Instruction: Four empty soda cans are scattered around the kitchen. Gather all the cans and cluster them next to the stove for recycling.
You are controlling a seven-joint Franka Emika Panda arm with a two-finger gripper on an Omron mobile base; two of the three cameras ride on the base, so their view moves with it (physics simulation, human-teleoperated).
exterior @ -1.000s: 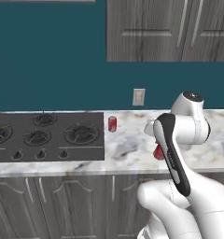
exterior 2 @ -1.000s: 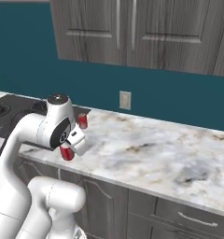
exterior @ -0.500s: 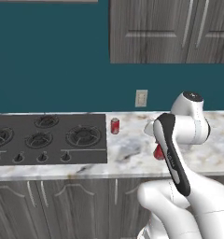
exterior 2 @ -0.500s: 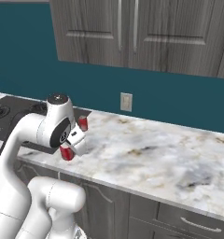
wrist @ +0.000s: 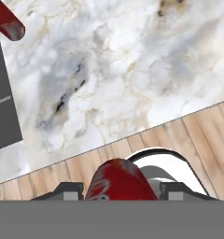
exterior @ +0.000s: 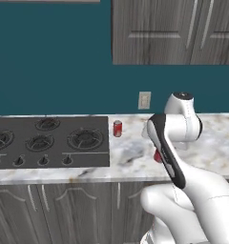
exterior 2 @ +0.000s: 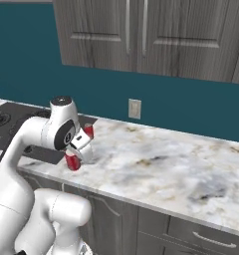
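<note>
A red soda can [exterior 2: 72, 162] is held in my gripper [exterior 2: 77, 151], which is shut on it above the front edge of the marble counter [exterior 2: 156, 169]. In the hand view the held can [wrist: 119, 179] sits between the fingertips [wrist: 67, 190], over the counter's edge and the floor. In the left base view my forearm hides most of the held can [exterior: 157, 156]. A second soda can [exterior: 117, 128] stands upright on the counter just right of the stove [exterior: 49, 140]. That can [exterior 2: 88, 131] is just beyond my hand, and it appears at the hand view's top left [wrist: 6, 21].
The stove's edge [wrist: 2, 107] lies at the left of the hand view, with wooden floor [wrist: 198, 135] below the counter's front edge. A wall outlet [exterior: 144, 100] is behind the counter, and upper cabinets [exterior: 173, 31] hang above. Marble counter stretches off to the right [exterior 2: 201, 184].
The whole picture has slid slightly to the right, so the camera moved a little. The arm has shifted a little to the left with the can in its grip.
</note>
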